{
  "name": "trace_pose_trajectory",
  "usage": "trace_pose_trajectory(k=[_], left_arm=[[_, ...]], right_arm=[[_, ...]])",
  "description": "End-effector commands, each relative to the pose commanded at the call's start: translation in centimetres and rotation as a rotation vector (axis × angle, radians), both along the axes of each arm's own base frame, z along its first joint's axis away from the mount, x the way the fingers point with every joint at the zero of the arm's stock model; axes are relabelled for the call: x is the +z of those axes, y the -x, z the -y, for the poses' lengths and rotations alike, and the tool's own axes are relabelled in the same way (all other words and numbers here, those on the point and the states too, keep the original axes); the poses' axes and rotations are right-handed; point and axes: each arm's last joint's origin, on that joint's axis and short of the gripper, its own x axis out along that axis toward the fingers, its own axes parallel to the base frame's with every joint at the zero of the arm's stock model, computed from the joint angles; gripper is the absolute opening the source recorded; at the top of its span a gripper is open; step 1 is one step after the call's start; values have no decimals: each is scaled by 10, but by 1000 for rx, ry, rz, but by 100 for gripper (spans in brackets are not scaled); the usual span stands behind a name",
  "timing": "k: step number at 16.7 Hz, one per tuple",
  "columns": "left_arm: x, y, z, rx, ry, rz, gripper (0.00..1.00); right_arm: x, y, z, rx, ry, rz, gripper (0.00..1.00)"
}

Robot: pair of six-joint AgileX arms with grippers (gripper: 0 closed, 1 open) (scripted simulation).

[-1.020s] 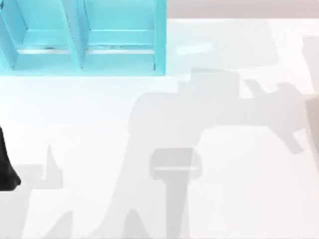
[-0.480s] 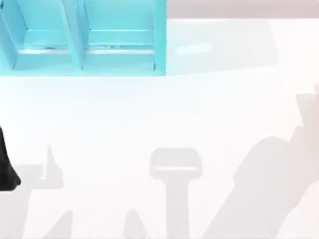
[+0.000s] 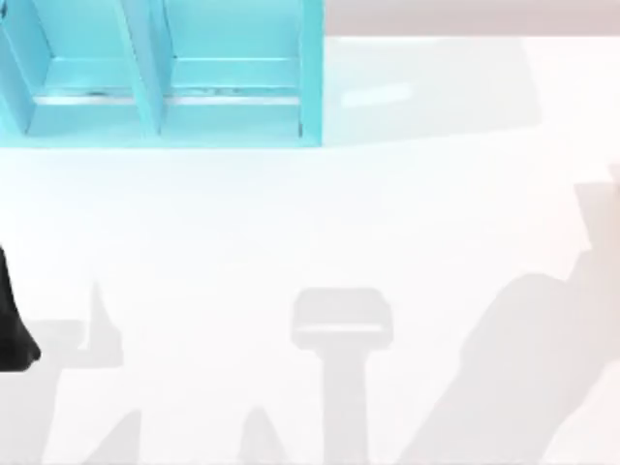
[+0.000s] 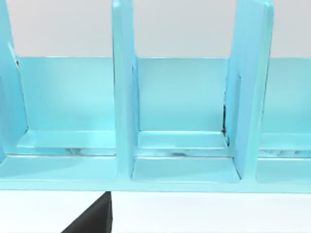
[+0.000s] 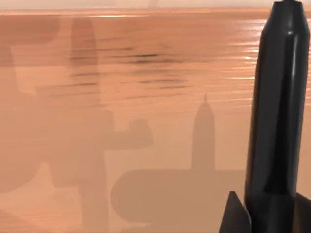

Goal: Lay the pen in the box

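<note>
box [image 3: 165,87] at 11 o'clock of table [image 3: 291,223], compartments facing up | pen [image 5: 277,121] upright in right gripper [image 5: 262,213], clamped round it, prob. for carrying | left gripper [image 3: 12,329] at 9 o'clock, parked, grip: can't tell

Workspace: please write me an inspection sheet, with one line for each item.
Surface: white table, with shadows across it.
Job's things: pen, black, close to the right wrist camera, not in the box; box, turquoise with dividers, at the top view's upper left, its visible compartments hold nothing.
Clutter: nothing seen.
Grippers: right gripper beside the pen's near end; left gripper facing the box; left arm at the table's left edge.
Cables: nothing seen.
Surroundings: pale backdrop beyond the table.
</note>
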Motion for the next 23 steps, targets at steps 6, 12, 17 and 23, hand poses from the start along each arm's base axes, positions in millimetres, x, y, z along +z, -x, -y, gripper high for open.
trace_pose_trajectory(k=[6,12,17,23], left_arm=[[0,0,0,0,0,0,100],[0,0,0,0,0,0,100],[0,0,0,0,0,0,100],[0,0,0,0,0,0,100]], right_arm=[[-43,6,-20,6,-17,-26,0],[-43,7,-19,6,-17,-27,15],[-43,7,-19,6,-17,-27,53],[-43,7,-19,6,-17,-27,98]])
